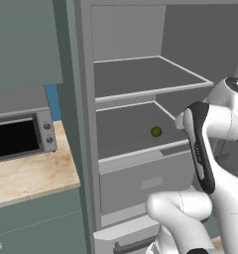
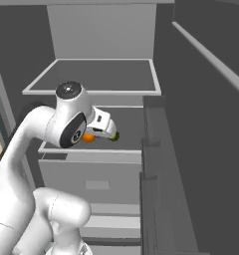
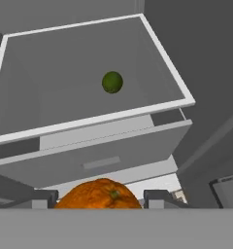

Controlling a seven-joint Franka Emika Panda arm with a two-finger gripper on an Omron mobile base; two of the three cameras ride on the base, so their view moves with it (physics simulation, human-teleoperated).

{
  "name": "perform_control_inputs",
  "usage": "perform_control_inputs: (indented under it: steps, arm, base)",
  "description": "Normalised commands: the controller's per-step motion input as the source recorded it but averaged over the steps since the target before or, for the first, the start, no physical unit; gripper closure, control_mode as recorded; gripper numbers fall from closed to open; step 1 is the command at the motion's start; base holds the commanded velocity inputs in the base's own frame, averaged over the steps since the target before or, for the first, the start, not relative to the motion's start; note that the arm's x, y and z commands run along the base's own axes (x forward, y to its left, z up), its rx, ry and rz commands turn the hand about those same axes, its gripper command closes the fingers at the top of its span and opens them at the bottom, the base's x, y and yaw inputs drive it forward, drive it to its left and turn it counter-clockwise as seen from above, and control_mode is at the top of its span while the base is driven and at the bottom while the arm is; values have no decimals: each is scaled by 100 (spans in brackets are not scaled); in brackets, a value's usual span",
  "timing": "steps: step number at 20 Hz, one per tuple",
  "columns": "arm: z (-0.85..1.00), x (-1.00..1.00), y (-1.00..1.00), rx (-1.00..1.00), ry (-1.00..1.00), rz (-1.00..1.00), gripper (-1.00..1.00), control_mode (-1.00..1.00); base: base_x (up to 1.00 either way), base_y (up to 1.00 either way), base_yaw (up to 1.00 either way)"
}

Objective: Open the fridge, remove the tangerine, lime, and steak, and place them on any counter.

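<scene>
Far left in the left base view: microwave [image 1: 22,136] on the beige counter [image 1: 36,176], absent from the other two views. Right of it, fridge [image 1: 141,124] standing open, lime [image 1: 156,131] alone on the lower shelf, well back from the edge. In the hand view, gripper [image 3: 100,198] pinching the tangerine [image 3: 100,194] between both fingertips, out in front of the shelf. In the right base view, much of the tangerine visible, only partly hidden behind the arm's wrist.

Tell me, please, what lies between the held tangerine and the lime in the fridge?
Nothing: in the hand view, only bare grey shelf, its white front edge and the drawer front below separate the tangerine from the lime.
</scene>
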Motion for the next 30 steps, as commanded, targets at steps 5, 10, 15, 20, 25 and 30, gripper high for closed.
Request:
perform_control_inputs:
  steps: [5,10,15,20,25,30]
  arm:
    - [77,-66,36,-10,-3,-1,100,-100]
    - [9,-9,22,-7,0,0,100,-100]
    - [0,0,2,-1,0,0,100,-100]
    - [0,-5,0,0,0,1,100,100]
    - [0,0,0,0,0,0,100,100]
    - [0,0,0,0,0,0,100,100]
  base:
    - [0,0,0]
    - [0,0,0]
    - [0,0,0]
    - [-9,1,1]
    - [-57,48,5]
    - [-37,98,9]
